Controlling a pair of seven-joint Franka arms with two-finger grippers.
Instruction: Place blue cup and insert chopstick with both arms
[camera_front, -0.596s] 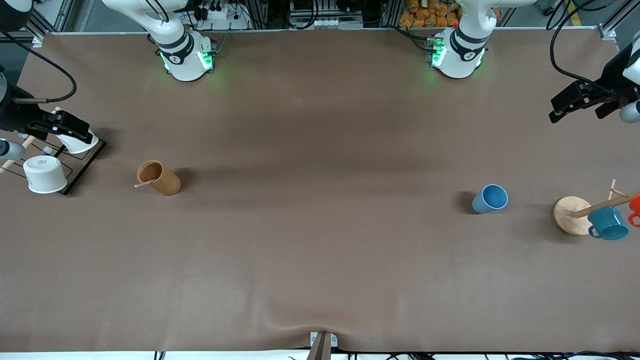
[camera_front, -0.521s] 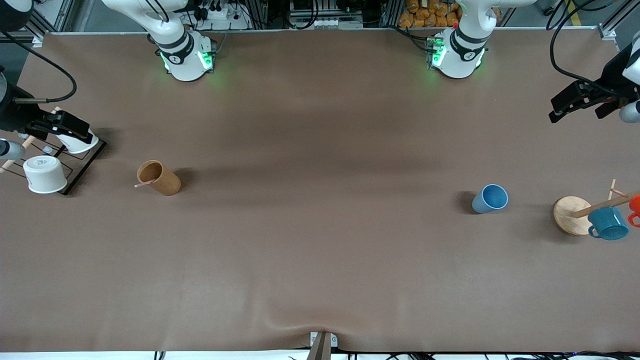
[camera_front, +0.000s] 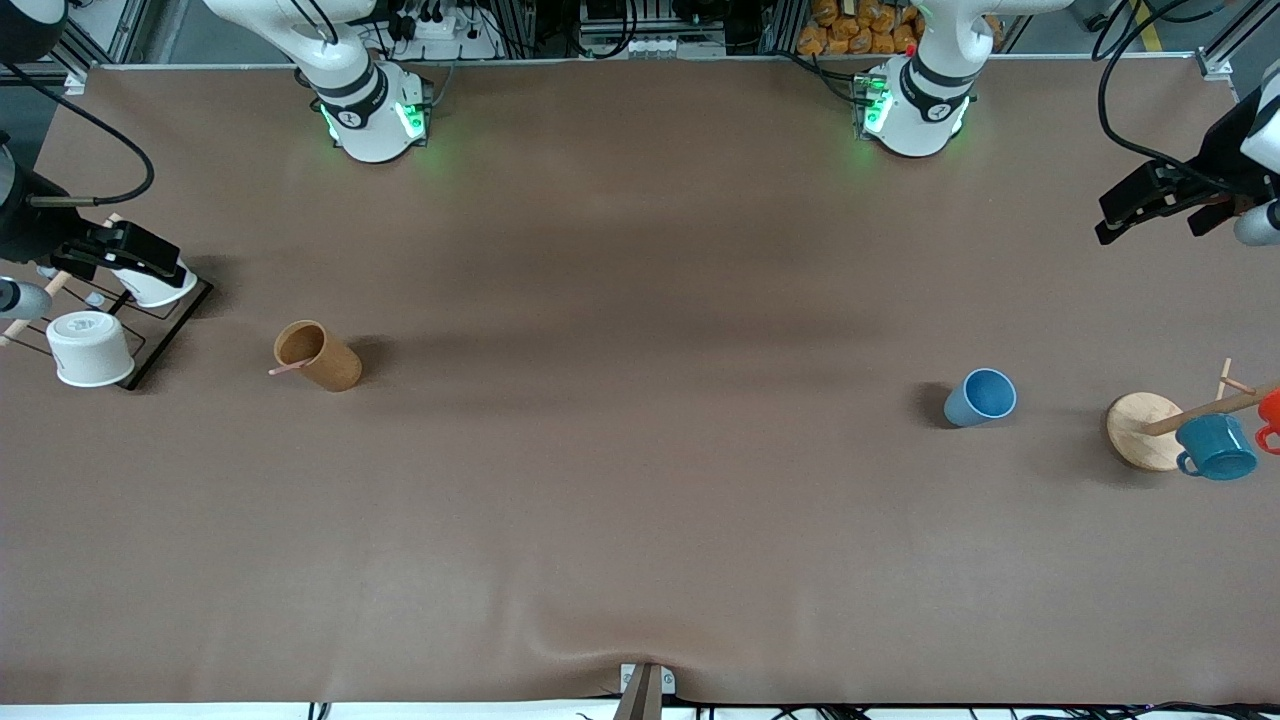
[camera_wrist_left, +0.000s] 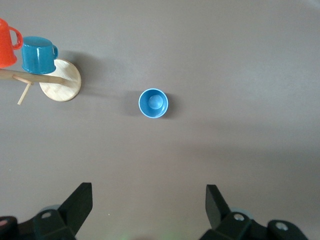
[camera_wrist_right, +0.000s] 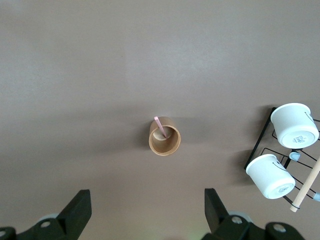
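Observation:
The blue cup stands upright on the table toward the left arm's end; it also shows in the left wrist view. The pale-pink chopstick leans in a brown cup toward the right arm's end, its tip sticking out past the rim. The right wrist view shows the brown cup and the chopstick too. My left gripper is open and empty, high over the table's edge at the left arm's end. My right gripper is open and empty, over a black wire rack.
A wooden mug tree with a round base holds a teal mug and an orange mug beside the blue cup. Two white cups sit upside down on the black wire rack.

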